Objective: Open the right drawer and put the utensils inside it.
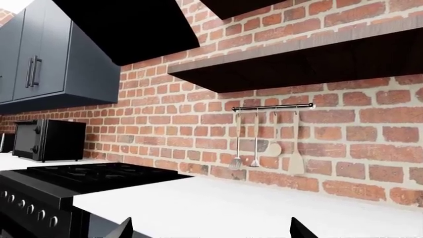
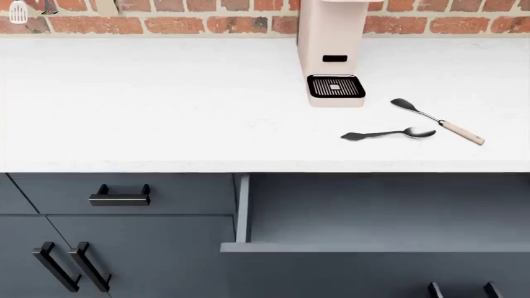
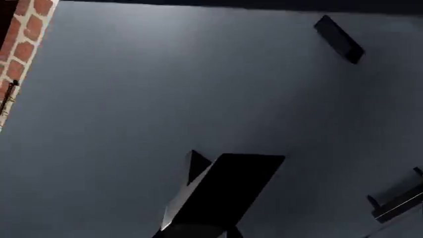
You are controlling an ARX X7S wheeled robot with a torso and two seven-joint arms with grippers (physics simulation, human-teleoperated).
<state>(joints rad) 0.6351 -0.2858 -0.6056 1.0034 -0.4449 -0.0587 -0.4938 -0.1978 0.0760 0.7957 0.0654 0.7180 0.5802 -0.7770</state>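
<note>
- Left gripper point(image 1: 208, 230): in the left wrist view only two dark fingertips point(image 1: 122, 229) poke in at the frame edge, set wide apart with nothing between them. They hang over the white counter point(image 1: 251, 203), touching nothing.
- That same view takes in a black stove point(image 1: 66, 181), a black microwave point(image 1: 47, 140) beyond it, and a rail of hanging tools point(image 1: 264, 136) on the brick wall point(image 1: 370, 148). Neither arm appears in the head view.
- Right drawer point(image 2: 373, 214): pulled out below the counter edge, its plain grey inside bare. Its front and bar handle are cut off by the bottom of the head view.
- Spoon point(image 2: 389, 134): lying flat on the counter in front of the pale coffee machine point(image 2: 331, 56), just beside the spatula point(image 2: 437, 121), which lies slantwise with its wooden handle pointing right. The two are close but apart.
- Right gripper point(image 3: 211, 198): its wrist view shows the drawer's dark bar handle between two dark fingertips, against a slate-grey panel point(image 3: 165, 89). The jaws are holding the handle between them.
</note>
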